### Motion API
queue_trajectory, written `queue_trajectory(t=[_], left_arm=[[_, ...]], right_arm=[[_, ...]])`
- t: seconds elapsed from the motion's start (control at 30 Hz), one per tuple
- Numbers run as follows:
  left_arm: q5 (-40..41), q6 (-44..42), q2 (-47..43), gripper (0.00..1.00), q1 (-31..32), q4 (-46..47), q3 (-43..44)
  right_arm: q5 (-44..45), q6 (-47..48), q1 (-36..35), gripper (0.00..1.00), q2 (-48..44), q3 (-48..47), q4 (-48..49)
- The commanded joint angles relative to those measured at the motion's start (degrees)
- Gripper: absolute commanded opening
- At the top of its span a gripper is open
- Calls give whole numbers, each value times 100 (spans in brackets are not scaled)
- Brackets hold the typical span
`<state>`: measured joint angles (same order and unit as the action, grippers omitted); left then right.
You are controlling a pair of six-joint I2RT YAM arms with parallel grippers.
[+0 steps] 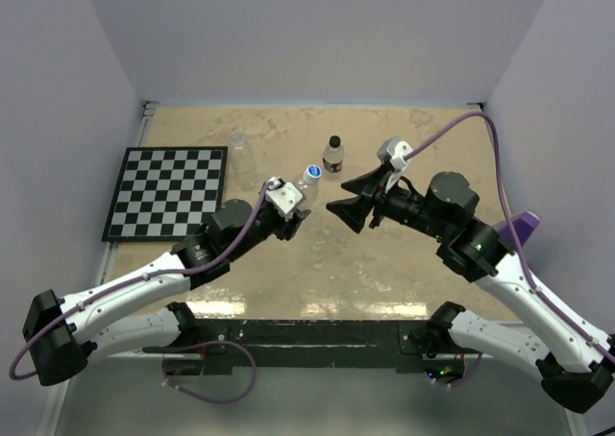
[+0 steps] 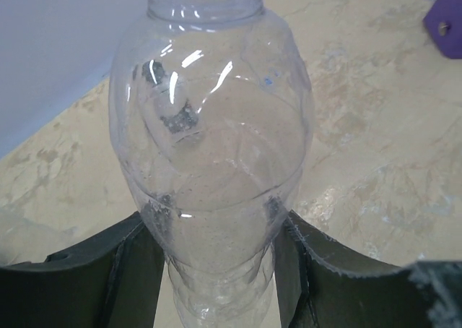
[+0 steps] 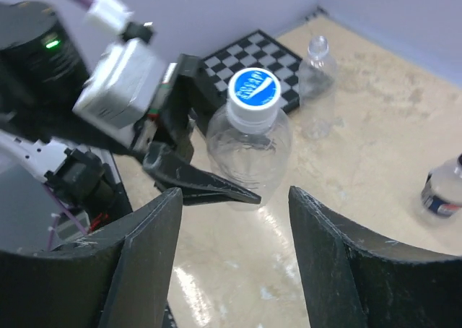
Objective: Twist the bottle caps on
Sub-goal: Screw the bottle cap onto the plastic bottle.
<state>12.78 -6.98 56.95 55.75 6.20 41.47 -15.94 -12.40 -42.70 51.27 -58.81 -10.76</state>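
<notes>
Currently your left gripper (image 1: pixel 298 210) is clamping its jaws around the lower body of a clear bottle (image 2: pixel 213 147). It is holding the bottle upright near the middle of the worktop (image 1: pixel 384 273), likely so that it cannot spin while a cap is turned. A blue cap (image 3: pixel 254 89) is sitting on its neck; you cannot tell whether it is fully tight. Your right gripper (image 1: pixel 338 196) is hovering just beside that bottle, on the side of the worktop's right edge, with its jaws standing apart and nothing between them.

A second bottle (image 1: pixel 333 155), wearing a black cap (image 1: pixel 334 141), is standing just behind, toward the far edge. A third bottle (image 1: pixel 237 148), its neck bare, is standing near the far edge, beside the far right corner of a chessboard mat (image 1: pixel 168 191) lying along the left edge. No loose cap for it is showing in any view, so it looks to be the one left to cap.
</notes>
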Motion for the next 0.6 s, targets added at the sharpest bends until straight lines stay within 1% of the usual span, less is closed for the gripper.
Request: queue_trajectory(t=[0.0, 0.07, 0.13, 0.27, 0.47, 0.57], left_arm=[[-2629, 373, -18, 0, -573, 260, 62], [-3339, 294, 97, 0, -617, 119, 194], [-3867, 268, 185, 0, -696, 57, 230], [-4809, 215, 229, 0, -890, 171, 186], [-5706, 145, 326, 0, -1180, 347, 142], [-5935, 57, 299, 0, -1189, 373, 124]], right_arm=[[-601, 1045, 7, 65, -424, 202, 558], [-1058, 1414, 16, 65, -521, 256, 628], [-1331, 1608, 25, 65, -547, 212, 637], [-1648, 2013, 121, 66, -486, 1, 400], [-2465, 2453, 367, 65, -451, -131, 295], [-2912, 2480, 569, 63, -328, -149, 303]])
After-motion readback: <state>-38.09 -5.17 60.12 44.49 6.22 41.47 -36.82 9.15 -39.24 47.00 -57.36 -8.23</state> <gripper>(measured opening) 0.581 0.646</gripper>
